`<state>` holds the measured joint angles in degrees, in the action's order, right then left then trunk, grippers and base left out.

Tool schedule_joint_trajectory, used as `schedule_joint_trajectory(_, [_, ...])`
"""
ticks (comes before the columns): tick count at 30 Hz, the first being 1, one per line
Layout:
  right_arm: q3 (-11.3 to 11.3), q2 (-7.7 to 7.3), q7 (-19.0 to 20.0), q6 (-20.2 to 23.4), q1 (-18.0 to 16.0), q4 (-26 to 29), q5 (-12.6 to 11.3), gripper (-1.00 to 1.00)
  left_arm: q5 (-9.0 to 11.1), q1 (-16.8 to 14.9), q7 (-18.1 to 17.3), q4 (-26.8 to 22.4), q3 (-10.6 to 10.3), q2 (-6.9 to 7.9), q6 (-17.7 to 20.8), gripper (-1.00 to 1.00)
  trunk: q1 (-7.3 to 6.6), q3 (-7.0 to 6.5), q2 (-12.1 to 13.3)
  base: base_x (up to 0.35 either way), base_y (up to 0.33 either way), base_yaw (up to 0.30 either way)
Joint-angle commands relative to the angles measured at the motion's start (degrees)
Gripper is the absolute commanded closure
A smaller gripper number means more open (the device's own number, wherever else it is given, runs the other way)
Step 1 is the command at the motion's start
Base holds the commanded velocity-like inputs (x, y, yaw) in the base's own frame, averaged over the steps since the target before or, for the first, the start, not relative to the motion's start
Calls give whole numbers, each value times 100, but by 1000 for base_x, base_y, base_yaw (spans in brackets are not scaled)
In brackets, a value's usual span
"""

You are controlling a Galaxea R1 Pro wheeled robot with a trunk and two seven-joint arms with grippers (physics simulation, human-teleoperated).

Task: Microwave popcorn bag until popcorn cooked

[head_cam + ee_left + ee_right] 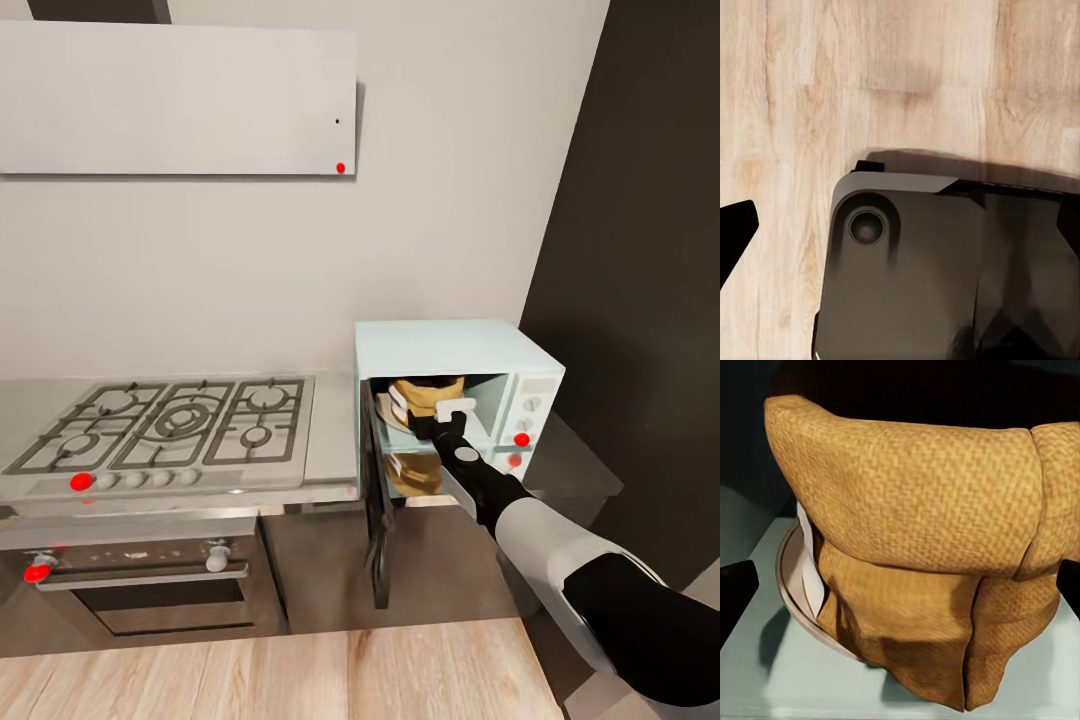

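Currently: kitchen wall and dark tall cabinet frame the scene; grey bench carries the gas hob and, at its right end, the microwave. Steel oven sits under the hob.

Microwave door hangs wide open toward the robot. Right arm reaches into the cavity; right gripper is at the popcorn bag. The bag is inside the microwave, sitting on the pale turntable plate, which rests on the mint floor of the cavity. A golden patch lower down, to the right of the open door, looks like the bag's reflection, though I cannot be sure.

Right wrist view: bag fabric close up, with dark fingertips at either edge of the frame, apart from the bag. So the gripper reads as spread, not pinching. Left wrist view looks at the plank floor and the robot's own dark base; left gripper state cannot be told.

Judgement: placing step is about done. To finish well, back the arm straight out without dragging the bag, check it stands clear of the door line, then swing the door closed.
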<state>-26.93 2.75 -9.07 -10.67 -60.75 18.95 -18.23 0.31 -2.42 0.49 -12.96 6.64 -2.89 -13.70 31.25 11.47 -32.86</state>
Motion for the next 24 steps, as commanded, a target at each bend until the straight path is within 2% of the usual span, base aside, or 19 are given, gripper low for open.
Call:
schedule_joint_trajectory(1, [-50, -2, -33, -23, -8, -5, -49, -100, 4, -4, 3, 4, 22, -2, -18, -100, 2, 9, -8, 0, 0, 0])
schedule_joint_trajectory(4, [-50, -2, -33, -23, -8, -5, -50, -100, 3, -4, 3, 4, 22, -2, -18, -100, 2, 9, -8, 3, 0, 0])
schedule_joint_trajectory(9, [-50, -2, -33, -23, -8, -5, -49, -100, 4, -4, 3, 4, 22, -1, -18, -100, 2, 9, -8, 188, 0, 0])
schedule_joint_trajectory(24, [-50, -2, -33, -23, -8, -5, -49, -100, 4, -4, 3, 4, 22, -1, -18, -100, 2, 9, -8, 6, 0, 0])
